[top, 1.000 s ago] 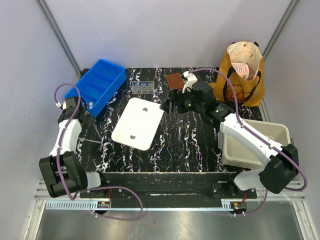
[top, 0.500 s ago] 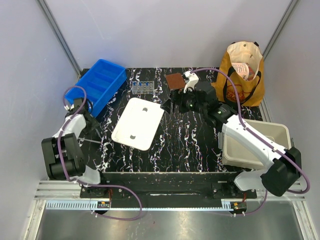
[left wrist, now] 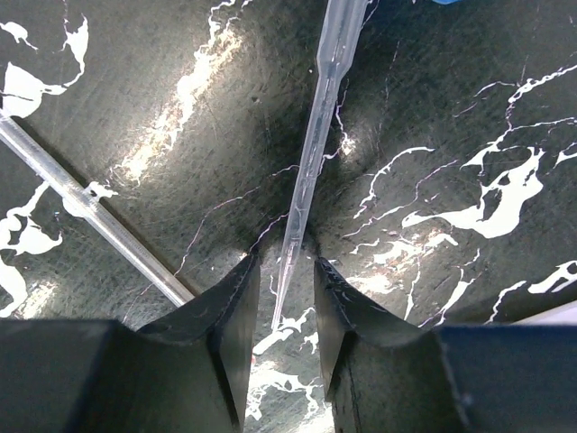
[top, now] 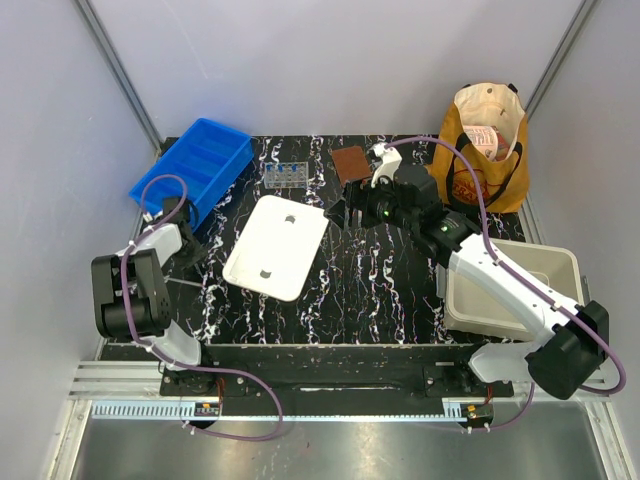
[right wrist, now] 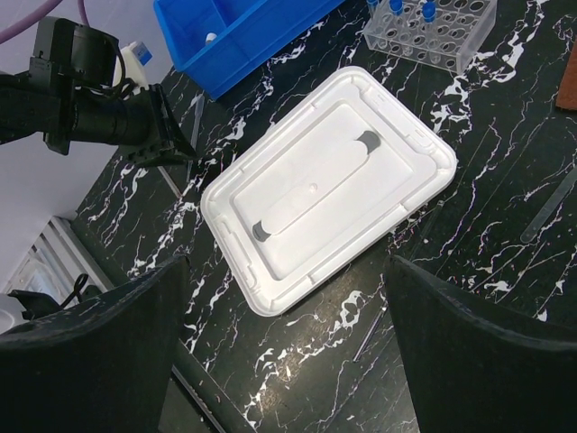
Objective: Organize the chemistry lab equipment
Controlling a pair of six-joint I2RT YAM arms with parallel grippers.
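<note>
A pipette (left wrist: pixel 315 135) is being straddled, not pinched, by the left gripper (left wrist: pixel 284 271), jaws narrowly spread; its slim tip could slip free. The right gripper (right wrist: pixel 287 298) is being held wide-jawed.

Bright overhead light glares off the glossy tabletop (left wrist: pixel 207 81).

The left arm (top: pixel 140 275) folds tightly on itself at the near left, its wrist turned down. The left gripper (left wrist: pixel 286 271) points downward, its jaws only a narrow gap apart. The right arm (top: pixel 500 275) stretches from the near right toward the far centre. The right gripper (right wrist: pixel 287 271) is raised, jaws spread wide and empty.
</note>
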